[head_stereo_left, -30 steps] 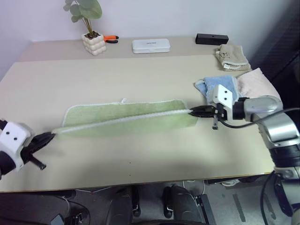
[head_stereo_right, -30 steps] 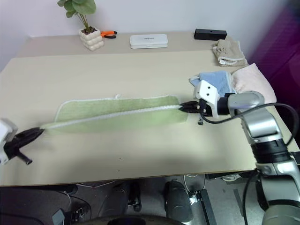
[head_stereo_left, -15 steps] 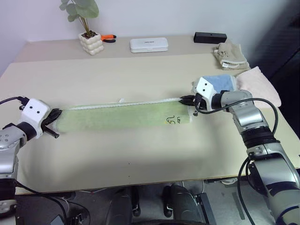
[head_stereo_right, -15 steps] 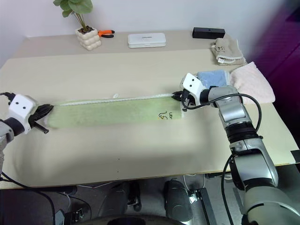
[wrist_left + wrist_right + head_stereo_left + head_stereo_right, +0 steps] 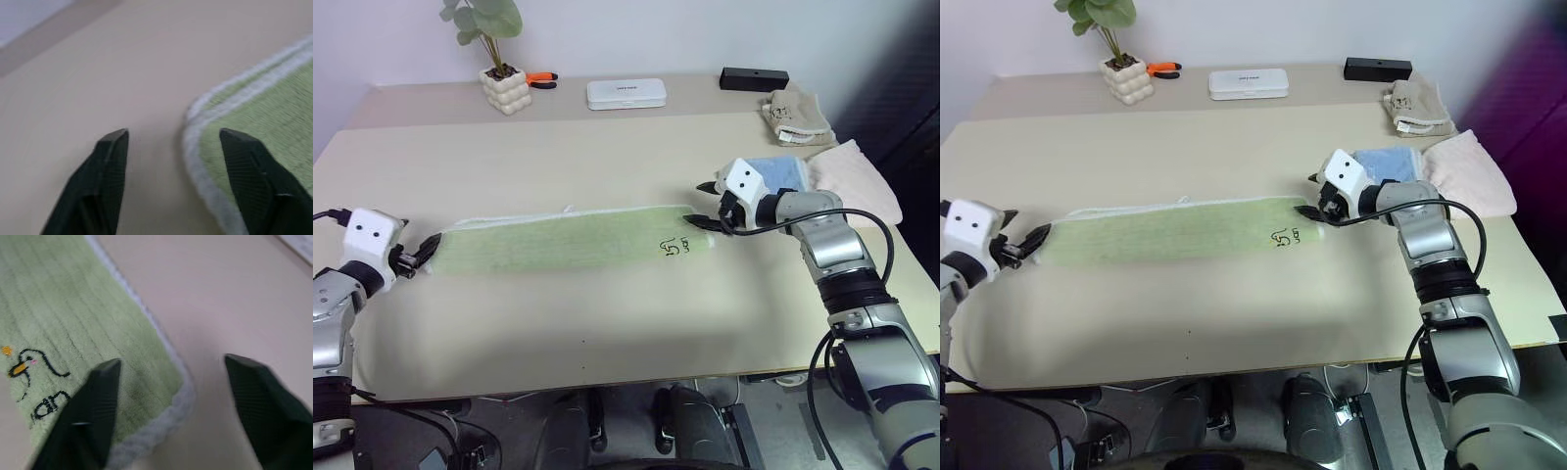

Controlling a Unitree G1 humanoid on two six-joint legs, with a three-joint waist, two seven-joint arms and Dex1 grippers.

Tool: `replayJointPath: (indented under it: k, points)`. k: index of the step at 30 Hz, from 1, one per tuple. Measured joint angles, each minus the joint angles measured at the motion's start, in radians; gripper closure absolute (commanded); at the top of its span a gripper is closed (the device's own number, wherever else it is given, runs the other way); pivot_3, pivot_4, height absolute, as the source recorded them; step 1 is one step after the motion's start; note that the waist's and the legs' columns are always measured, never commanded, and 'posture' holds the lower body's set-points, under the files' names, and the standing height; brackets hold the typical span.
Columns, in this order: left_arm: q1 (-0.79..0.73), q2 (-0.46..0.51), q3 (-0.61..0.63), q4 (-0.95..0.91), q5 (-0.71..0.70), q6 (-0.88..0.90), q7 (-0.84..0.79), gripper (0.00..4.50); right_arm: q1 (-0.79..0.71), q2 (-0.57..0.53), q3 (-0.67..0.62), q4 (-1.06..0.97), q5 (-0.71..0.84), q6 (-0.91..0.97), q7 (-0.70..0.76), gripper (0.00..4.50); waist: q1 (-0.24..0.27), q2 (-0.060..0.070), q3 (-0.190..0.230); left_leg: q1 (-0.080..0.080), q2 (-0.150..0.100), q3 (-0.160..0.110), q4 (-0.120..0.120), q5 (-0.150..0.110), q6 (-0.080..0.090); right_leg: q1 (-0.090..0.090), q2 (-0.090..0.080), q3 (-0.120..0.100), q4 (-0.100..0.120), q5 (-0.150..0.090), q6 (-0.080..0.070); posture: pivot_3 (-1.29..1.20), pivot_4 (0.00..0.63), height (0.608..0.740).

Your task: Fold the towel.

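Towel (image 5: 570, 241) between both parted end effectors

The near half of the tabletop (image 5: 607, 333) lies bare in front of the towel (image 5: 568, 242). To the right, a blue towel (image 5: 781, 174) and pink towel (image 5: 852, 176) crowd the right claw (image 5: 707, 204). A plant pot (image 5: 507, 88) and white case (image 5: 626, 94) line the far edge.

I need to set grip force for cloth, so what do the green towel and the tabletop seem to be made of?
The green towel looks like soft terry cloth: a ribbed, fuzzy pile with a thick whitish stitched edging and a small dark embroidered mark. The tabletop looks like a smooth, matte beige laminate or painted board; which of the two cannot be told.
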Motion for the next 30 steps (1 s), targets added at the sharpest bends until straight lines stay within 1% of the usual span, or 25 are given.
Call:
replayJointPath:
  k: [3, 6, 7, 8, 9, 10, 12, 14, 15, 17, 18, 19, 21, 22, 23, 25, 30]
  points:
    - [0.019, -0.033, 0.066, -0.038, -0.027, 0.026, 0.073, 1.76, 0.046, -0.022, -0.049, -0.078, 0.032, 0.048, -0.005, 1.28, 0.001, 0.000, 0.000, 0.000, 0.000, 0.000, 0.000, 0.000, 0.000, 0.000, 0.000, 0.000, 0.000, 0.000, 0.000, 0.00, 0.150, 0.740]
    - [0.056, -0.063, 0.128, -0.129, -0.067, 0.065, 0.115, 1.73, 0.132, -0.060, -0.122, -0.201, 0.115, 0.175, 0.012, 0.47, 0.004, -0.001, -0.001, 0.000, 0.000, -0.001, 0.000, 0.000, 0.000, 0.001, 0.000, 0.000, -0.001, 0.000, 0.000, 0.00, 0.150, 0.740]
    - [0.071, -0.073, 0.135, -0.175, -0.084, 0.081, 0.116, 1.73, 0.168, -0.066, -0.146, -0.248, 0.148, 0.226, 0.015, 0.04, 0.005, -0.001, -0.001, 0.000, 0.000, -0.001, 0.000, 0.000, 0.000, 0.001, 0.000, 0.000, 0.000, 0.000, 0.000, 0.00, 0.150, 0.740]
    - [0.094, -0.087, 0.132, -0.239, -0.100, 0.095, 0.111, 1.73, 0.216, -0.066, -0.173, -0.310, 0.187, 0.285, 0.012, 0.04, 0.006, -0.002, -0.001, 0.000, 0.000, -0.002, 0.000, 0.000, 0.000, 0.002, 0.000, 0.000, -0.001, 0.000, 0.000, 0.00, 0.150, 0.740]
    - [0.117, -0.098, 0.116, -0.301, -0.111, 0.108, 0.100, 1.73, 0.259, -0.066, -0.195, -0.364, 0.223, 0.339, 0.005, 0.04, 0.008, -0.002, -0.001, 0.000, 0.000, -0.002, 0.000, 0.000, 0.000, 0.002, 0.000, 0.000, -0.001, 0.000, 0.000, 0.00, 0.150, 0.740]
    - [0.145, -0.111, 0.078, -0.377, -0.125, 0.121, 0.080, 1.73, 0.320, -0.062, -0.218, -0.430, 0.270, 0.407, -0.005, 0.04, 0.010, -0.002, -0.001, 0.001, 0.000, -0.002, 0.000, 0.000, 0.000, 0.002, 0.000, 0.000, -0.001, 0.000, 0.000, 0.00, 0.150, 0.740]
    - [0.181, -0.131, 0.008, -0.473, -0.140, 0.136, 0.047, 1.73, 0.406, -0.048, -0.240, -0.521, 0.333, 0.488, -0.019, 0.04, 0.016, -0.002, -0.001, 0.001, 0.000, -0.002, 0.000, -0.001, 0.000, 0.002, 0.000, 0.000, -0.001, 0.000, 0.000, 0.00, 0.150, 0.740]
    - [0.246, -0.140, -0.102, -0.616, -0.158, 0.152, -0.008, 1.73, 0.544, -0.032, -0.272, -0.658, 0.408, 0.583, -0.052, 0.04, 0.024, -0.002, -0.001, 0.001, 0.000, -0.002, 0.000, -0.001, 0.001, 0.003, 0.000, 0.000, -0.001, 0.000, 0.000, 0.00, 0.150, 0.740]
    - [0.267, -0.149, -0.152, -0.667, -0.170, 0.162, -0.029, 1.73, 0.590, -0.015, -0.274, -0.699, 0.437, 0.622, -0.070, 0.04, 0.023, -0.002, -0.001, 0.001, 0.000, -0.002, 0.000, -0.001, 0.000, 0.002, 0.000, 0.001, -0.001, 0.000, 0.000, 0.00, 0.150, 0.740]
    - [0.280, -0.156, -0.210, -0.720, -0.187, 0.175, -0.056, 1.73, 0.627, 0.030, -0.289, -0.755, 0.489, 0.721, -0.139, 0.04, 0.021, -0.002, -0.001, 0.001, 0.000, -0.002, 0.000, -0.001, 0.001, 0.002, 0.001, 0.001, -0.001, 0.000, -0.001, 0.00, 0.150, 0.740]
    - [0.280, -0.160, -0.229, -0.739, -0.194, 0.176, -0.068, 1.73, 0.628, 0.068, -0.310, -0.777, 0.515, 0.793, -0.207, 0.04, 0.020, -0.002, -0.001, 0.002, 0.002, -0.002, 0.000, -0.002, 0.003, 0.002, 0.001, 0.001, -0.001, 0.001, -0.003, 0.00, 0.150, 0.740]
    - [0.280, -0.160, -0.239, -0.748, -0.195, 0.176, -0.075, 1.73, 0.627, 0.077, -0.315, -0.785, 0.527, 0.830, -0.243, 0.04, 0.022, -0.002, -0.002, 0.002, 0.002, -0.003, 0.000, -0.002, 0.003, 0.002, 0.001, 0.001, -0.001, 0.001, -0.003, 0.00, 0.150, 0.740]
    - [0.280, -0.162, -0.250, -0.754, -0.207, 0.188, -0.084, 1.73, 0.611, 0.130, -0.353, -0.794, 0.553, 0.921, -0.340, 0.04, 0.025, -0.002, -0.002, 0.002, 0.002, -0.003, 0.000, -0.002, 0.003, 0.002, 0.002, 0.001, -0.001, 0.001, -0.004, 0.00, 0.150, 0.740]
    - [0.279, -0.162, -0.253, -0.754, -0.213, 0.194, -0.087, 1.73, 0.601, 0.146, -0.361, -0.796, 0.561, 0.941, -0.363, 0.04, 0.024, -0.002, -0.002, 0.002, 0.002, -0.003, 0.000, -0.002, 0.003, 0.002, 0.002, 0.001, -0.001, 0.001, -0.004, 0.00, 0.150, 0.740]
    - [0.271, -0.162, -0.260, -0.755, -0.216, 0.200, -0.096, 1.73, 0.569, 0.205, -0.391, -0.793, 0.578, 0.992, -0.434, 0.04, 0.023, -0.002, -0.002, 0.002, 0.003, -0.003, 0.000, -0.002, 0.003, 0.002, 0.003, 0.001, -0.001, 0.001, -0.004, 0.00, 0.150, 0.740]
    - [0.262, -0.162, -0.273, -0.757, -0.217, 0.204, -0.102, 1.73, 0.536, 0.249, -0.404, -0.789, 0.589, 1.027, -0.491, 0.04, 0.025, -0.002, -0.002, 0.002, 0.002, -0.003, 0.000, -0.002, 0.003, 0.002, 0.004, 0.001, -0.001, 0.001, -0.004, 0.00, 0.150, 0.740]
    - [0.265, -0.164, -0.287, -0.764, -0.216, 0.213, -0.101, 1.73, 0.399, 0.426, -0.517, -0.693, 0.620, 1.112, -0.683, 0.04, 0.022, -0.003, -0.003, 0.002, 0.003, -0.003, 0.000, -0.002, 0.003, 0.002, 0.005, 0.001, -0.001, 0.002, -0.004, 0.00, 0.150, 0.740]
